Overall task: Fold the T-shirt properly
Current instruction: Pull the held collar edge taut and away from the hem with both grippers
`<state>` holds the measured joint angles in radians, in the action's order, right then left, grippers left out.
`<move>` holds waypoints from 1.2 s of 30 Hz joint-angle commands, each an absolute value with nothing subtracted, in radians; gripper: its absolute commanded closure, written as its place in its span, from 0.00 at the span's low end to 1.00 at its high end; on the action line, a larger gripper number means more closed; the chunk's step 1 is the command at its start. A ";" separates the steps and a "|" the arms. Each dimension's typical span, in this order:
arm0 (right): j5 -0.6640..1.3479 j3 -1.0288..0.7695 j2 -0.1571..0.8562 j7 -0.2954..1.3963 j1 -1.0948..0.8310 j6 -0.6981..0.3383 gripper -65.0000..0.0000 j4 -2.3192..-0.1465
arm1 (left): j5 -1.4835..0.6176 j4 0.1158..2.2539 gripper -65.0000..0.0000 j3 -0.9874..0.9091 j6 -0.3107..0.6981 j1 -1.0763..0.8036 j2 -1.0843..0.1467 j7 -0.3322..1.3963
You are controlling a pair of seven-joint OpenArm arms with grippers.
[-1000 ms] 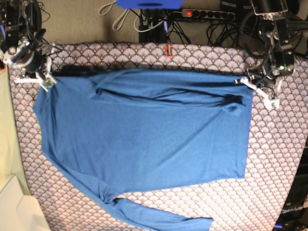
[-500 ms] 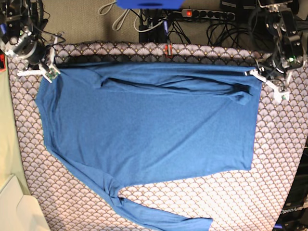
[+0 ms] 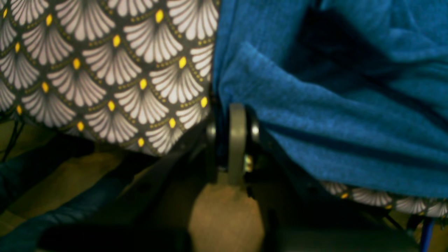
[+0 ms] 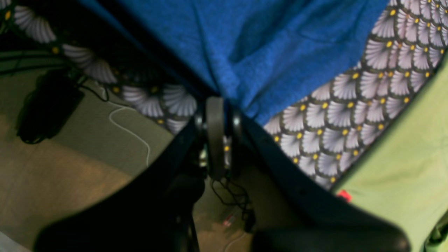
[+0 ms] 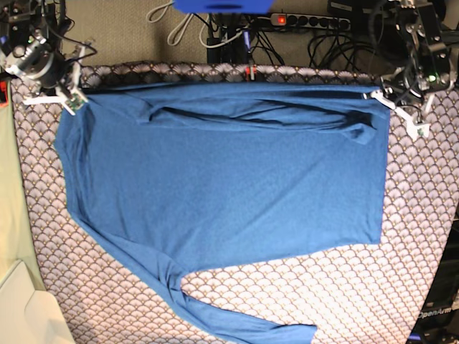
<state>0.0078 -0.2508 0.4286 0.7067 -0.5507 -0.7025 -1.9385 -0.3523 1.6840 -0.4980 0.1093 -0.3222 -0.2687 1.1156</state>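
With the left gripper [image 5: 396,107] and right gripper [image 5: 59,97] each clamped on a far corner of the T-shirt [image 5: 222,193] spread across the patterned table [image 5: 423,236], uneven pulling risked dragging it askew or slipping a corner free.

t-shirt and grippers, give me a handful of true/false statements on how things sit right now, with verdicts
1. The T-shirt lies spread across the patterned tablecloth. True.
2. The left gripper hangs open, clear of the fabric. False: it is shut on a corner of the T-shirt.
3. The right gripper is shut on a T-shirt corner at the far edge. True.
4. One long sleeve trails toward the near edge of the table. True.
5. The T-shirt is already folded into a small neat square. False: it is still mostly spread out, with only a band folded over along the far edge.
6. The tablecloth is plain white. False: it carries a fan-scallop print with yellow dots.
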 commanded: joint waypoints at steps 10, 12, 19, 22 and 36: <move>0.001 -0.263 0.430 0.700 -0.573 -0.698 1.00 -1.954 | -0.337 1.695 0.99 -0.509 0.105 -0.326 -0.286 1.116; 0.001 -0.263 0.430 0.700 -0.573 -0.698 1.00 -1.954 | -0.335 1.695 0.99 -0.509 0.105 -0.326 -0.286 1.116; 0.001 -0.263 0.430 0.700 -0.572 -0.698 1.00 -1.954 | -0.334 1.690 0.99 -0.504 0.105 -0.326 -0.286 1.115; 0.001 -0.263 0.430 0.700 -0.570 -0.698 1.00 -1.952 | -0.332 1.689 0.99 -0.504 0.105 -0.326 -0.286 1.116; 0.001 -0.259 0.429 0.700 -0.565 -0.698 1.00 -1.946 | -0.332 1.639 0.99 -0.501 0.105 -0.326 -0.283 1.113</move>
<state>0.0074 -0.2512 0.4149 0.7063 -0.5636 -0.7025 -1.9347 -0.3534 1.6432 -0.4980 0.1101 -0.3225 -0.2714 1.1065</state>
